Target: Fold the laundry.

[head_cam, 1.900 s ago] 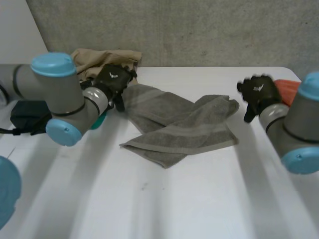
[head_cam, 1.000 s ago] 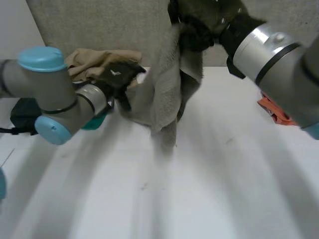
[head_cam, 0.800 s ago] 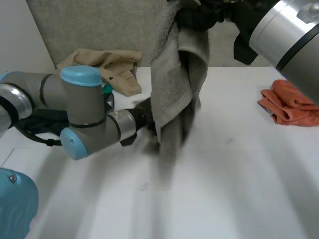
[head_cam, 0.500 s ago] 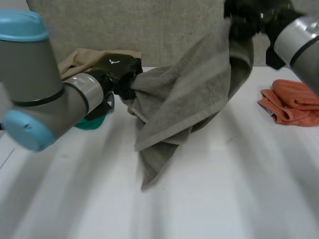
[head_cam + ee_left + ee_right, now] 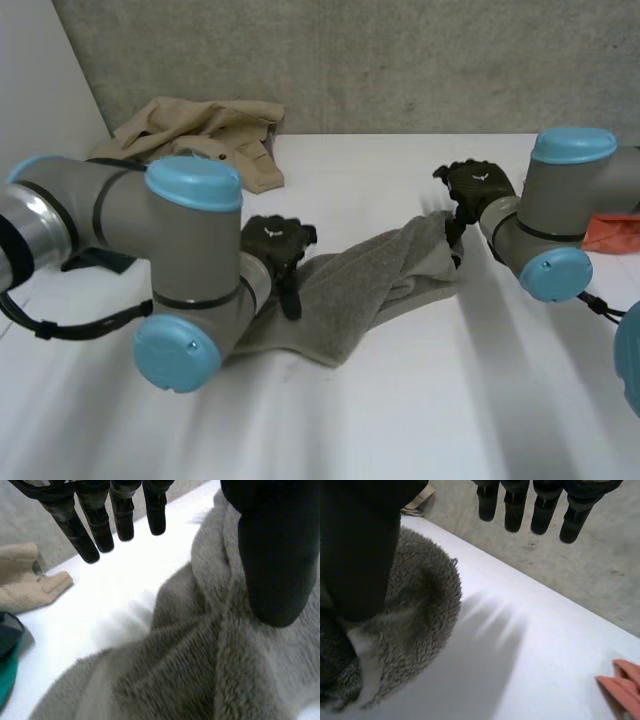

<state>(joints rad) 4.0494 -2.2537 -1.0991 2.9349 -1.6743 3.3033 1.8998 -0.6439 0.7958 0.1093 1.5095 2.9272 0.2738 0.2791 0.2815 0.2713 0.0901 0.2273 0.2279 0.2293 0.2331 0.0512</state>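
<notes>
**Q:** Grey terry towel [image 5: 370, 290]: where, and held how?
**A:** Left hand [image 5: 275, 245] and right hand [image 5: 475, 190] each rest at one end, fingers straight, gripping nothing. The towel lies bunched between them on the white tabletop [image 5: 400, 420].
**Q:** Progress?
**A:** Judged early: no fold made, spreading flat comes first. Crumpled beige garment [image 5: 210, 130] and orange cloth [image 5: 615, 232] lie well apart from the towel, obstructing nothing.

The white table [image 5: 430, 420] lies bare along its near side; the grey towel [image 5: 370, 290] sprawls across its middle, a beige garment [image 5: 200, 125] fills the far left corner, an orange cloth [image 5: 618, 232] the right edge.
</notes>
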